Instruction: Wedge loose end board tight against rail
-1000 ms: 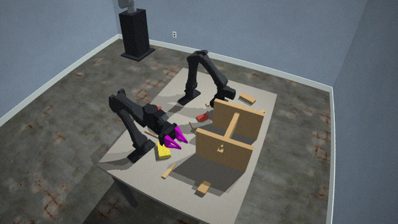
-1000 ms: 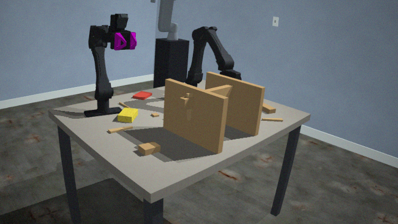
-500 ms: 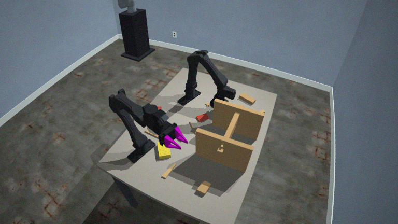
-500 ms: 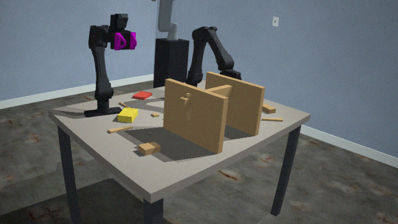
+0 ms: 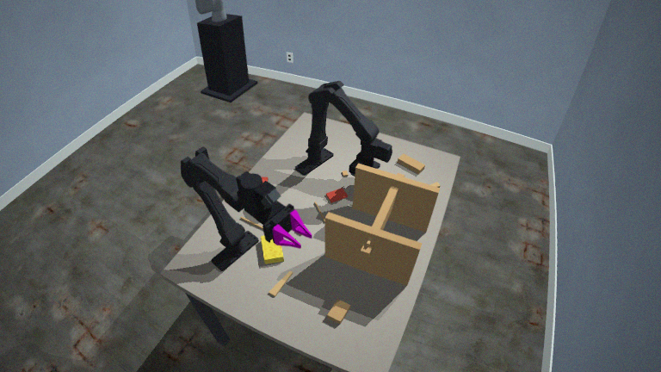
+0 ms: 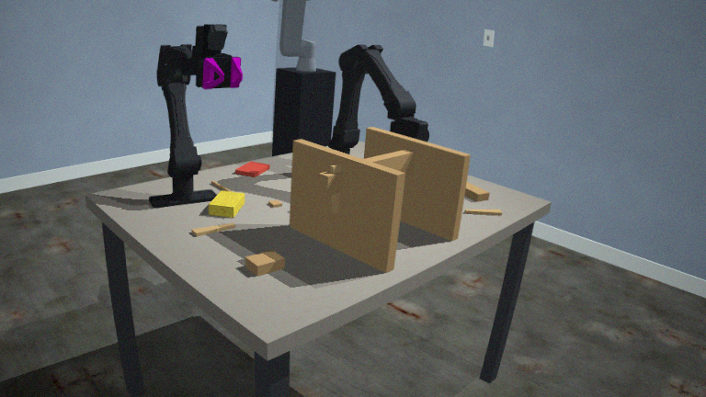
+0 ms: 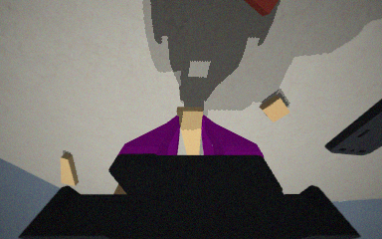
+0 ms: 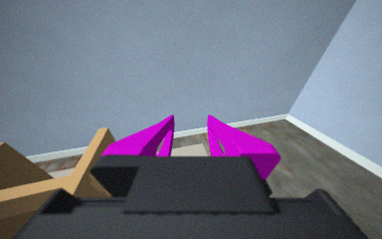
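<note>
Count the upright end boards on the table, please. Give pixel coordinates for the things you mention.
2: the near board (image 5: 341, 245) (image 6: 343, 236) (image 8: 92, 154) is closer to the yellow block (image 5: 272, 252) (image 6: 226, 204), the far board (image 5: 414, 207) (image 6: 437, 195) (image 8: 17, 164) stands beyond, with the rail (image 5: 385, 209) (image 6: 390, 157) (image 8: 30, 189) between them.

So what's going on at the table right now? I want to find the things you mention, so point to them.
The left gripper (image 5: 361, 167) (image 7: 190, 119) looks closed on a wedge (image 7: 192, 120), low over the table. The right gripper (image 5: 305, 242) (image 6: 223, 73) (image 8: 190, 119) hangs open and empty, near the boards. The rail (image 5: 385, 209) (image 6: 391, 157) spans the two upright boards. The held wedge isn't in a slot, so driving it in remains to be done.
</note>
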Controlling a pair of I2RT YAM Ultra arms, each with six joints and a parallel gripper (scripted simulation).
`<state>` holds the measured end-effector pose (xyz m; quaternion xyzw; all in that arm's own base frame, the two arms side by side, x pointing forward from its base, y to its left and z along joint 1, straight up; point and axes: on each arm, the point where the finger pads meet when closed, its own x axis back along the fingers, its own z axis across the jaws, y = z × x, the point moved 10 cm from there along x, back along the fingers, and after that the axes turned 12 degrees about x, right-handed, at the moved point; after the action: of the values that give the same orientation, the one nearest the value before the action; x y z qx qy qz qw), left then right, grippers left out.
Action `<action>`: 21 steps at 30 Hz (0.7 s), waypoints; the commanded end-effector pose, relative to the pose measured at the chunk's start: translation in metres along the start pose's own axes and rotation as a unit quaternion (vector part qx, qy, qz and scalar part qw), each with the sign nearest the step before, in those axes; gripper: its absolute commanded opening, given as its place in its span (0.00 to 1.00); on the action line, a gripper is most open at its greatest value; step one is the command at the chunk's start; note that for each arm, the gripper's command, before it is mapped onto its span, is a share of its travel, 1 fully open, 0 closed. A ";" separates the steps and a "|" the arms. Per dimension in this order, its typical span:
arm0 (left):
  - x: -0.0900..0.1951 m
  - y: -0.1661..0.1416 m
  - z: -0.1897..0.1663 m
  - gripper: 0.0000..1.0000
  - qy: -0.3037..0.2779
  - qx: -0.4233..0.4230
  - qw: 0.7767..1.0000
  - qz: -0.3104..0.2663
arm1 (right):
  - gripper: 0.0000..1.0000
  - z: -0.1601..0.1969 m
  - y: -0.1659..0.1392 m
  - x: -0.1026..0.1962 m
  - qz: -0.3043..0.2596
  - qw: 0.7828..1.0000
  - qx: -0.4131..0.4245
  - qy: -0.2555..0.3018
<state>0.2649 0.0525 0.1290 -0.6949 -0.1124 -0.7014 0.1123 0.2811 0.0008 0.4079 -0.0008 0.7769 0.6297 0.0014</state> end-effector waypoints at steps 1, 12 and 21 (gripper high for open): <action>0.020 -0.001 0.002 0.02 0.012 0.010 1.000 -0.008 | 0.41 0.000 0.014 0.002 -0.014 1.000 0.002 -0.001; 0.036 -0.002 0.001 0.02 0.012 0.012 1.000 -0.008 | 0.41 0.000 0.014 0.002 -0.014 1.000 0.002 -0.001; 0.051 -0.003 0.000 0.02 0.012 0.015 1.000 -0.008 | 0.41 0.000 0.014 0.002 -0.014 1.000 0.002 -0.001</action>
<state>0.2654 0.0526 0.1620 -0.6933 -0.1147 -0.7021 0.1147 0.2811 0.0008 0.4079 -0.0008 0.7769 0.6297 0.0014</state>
